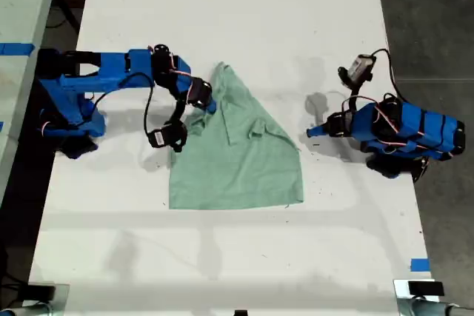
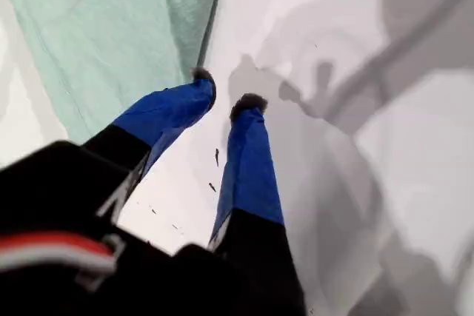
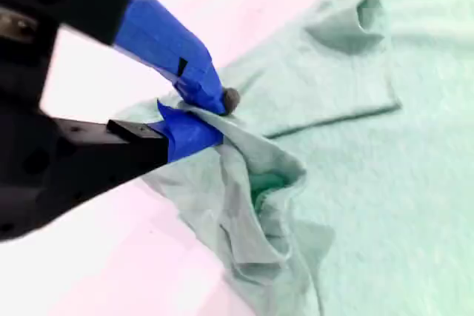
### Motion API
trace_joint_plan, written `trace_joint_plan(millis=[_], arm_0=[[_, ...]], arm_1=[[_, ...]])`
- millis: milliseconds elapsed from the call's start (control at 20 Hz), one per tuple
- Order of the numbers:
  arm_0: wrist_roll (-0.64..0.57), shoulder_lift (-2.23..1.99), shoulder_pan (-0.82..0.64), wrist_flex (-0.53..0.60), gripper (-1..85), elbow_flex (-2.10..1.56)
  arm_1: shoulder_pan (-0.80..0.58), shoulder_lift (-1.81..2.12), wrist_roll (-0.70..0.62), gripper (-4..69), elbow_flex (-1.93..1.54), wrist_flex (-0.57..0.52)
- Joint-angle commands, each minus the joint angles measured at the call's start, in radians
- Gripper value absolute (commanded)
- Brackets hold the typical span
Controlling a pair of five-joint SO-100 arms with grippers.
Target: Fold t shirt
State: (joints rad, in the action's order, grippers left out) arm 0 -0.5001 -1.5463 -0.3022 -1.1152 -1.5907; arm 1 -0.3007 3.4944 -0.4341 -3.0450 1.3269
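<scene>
The pale mint-green t shirt (image 1: 237, 160) lies wrinkled on the white table (image 1: 222, 5), partly folded, with one corner drawn up to a point toward the far side. My second gripper (image 1: 209, 101), on the arm at the exterior view's left, is shut on a bunched fold of the t shirt (image 3: 370, 146) at that edge; the second wrist view shows the cloth pinched at my second gripper (image 3: 218, 112). My first gripper (image 1: 311, 132), on the arm at the exterior view's right, hovers just off the shirt's edge. In the first wrist view my first gripper (image 2: 224, 90) is slightly open over bare table, with the t shirt (image 2: 111, 27) beyond it.
A strip of blue tape (image 1: 419, 264) marks the table near the exterior view's lower right. Another table edge with blue tape (image 1: 15, 49) runs along the exterior view's left. Dark floor (image 1: 429, 20) borders the exterior view's right.
</scene>
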Motion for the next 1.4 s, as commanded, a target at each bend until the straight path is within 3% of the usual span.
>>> trace_joint_plan(millis=[0,250,650,750,800,850,900,1050,1100,1200,1250,1350], arm_0=[[0.0,0.204,0.017,0.014,16.5,0.173],[0.002,0.359,0.021,-0.158,18.9,0.453],[0.095,-0.29,-0.072,-0.348,14.9,0.284],[0.172,-0.601,-0.13,-0.296,11.3,-0.002],[0.218,-0.792,-0.147,-0.206,3.6,-0.212],[0.241,-0.983,-0.137,-0.04,-0.2,-0.462],[0.268,-1.138,-0.107,0.078,-0.2,-0.672],[0.391,-1.509,-0.072,0.253,-0.2,-1.195],[0.426,-1.694,-0.061,0.279,-0.2,-1.359],[0.522,-2.043,-0.058,0.201,-0.3,-1.649],[0.532,-1.987,-0.064,0.238,-0.3,-1.697],[0.535,-2.04,-0.043,0.206,-0.3,-1.697]], arm_1=[[0.008,0.011,0.002,7.6,-0.066,0.002],[0.008,0.011,0.0,7.6,-0.066,0.002],[0.009,0.011,0.0,7.6,-0.066,0.002],[0.009,0.011,0.0,7.6,-0.066,0.002],[0.009,0.011,0.0,7.6,-0.066,0.002],[0.008,0.011,0.0,7.6,-0.066,0.002],[0.006,0.011,-0.002,7.6,-0.066,0.002],[0.008,0.011,0.003,7.6,-0.066,0.002],[0.006,0.011,0.003,7.6,-0.066,0.002],[0.006,0.011,0.002,7.6,-0.066,0.002],[0.005,0.009,0.005,7.6,-0.066,0.002],[0.008,0.008,0.006,7.6,-0.066,0.002]])
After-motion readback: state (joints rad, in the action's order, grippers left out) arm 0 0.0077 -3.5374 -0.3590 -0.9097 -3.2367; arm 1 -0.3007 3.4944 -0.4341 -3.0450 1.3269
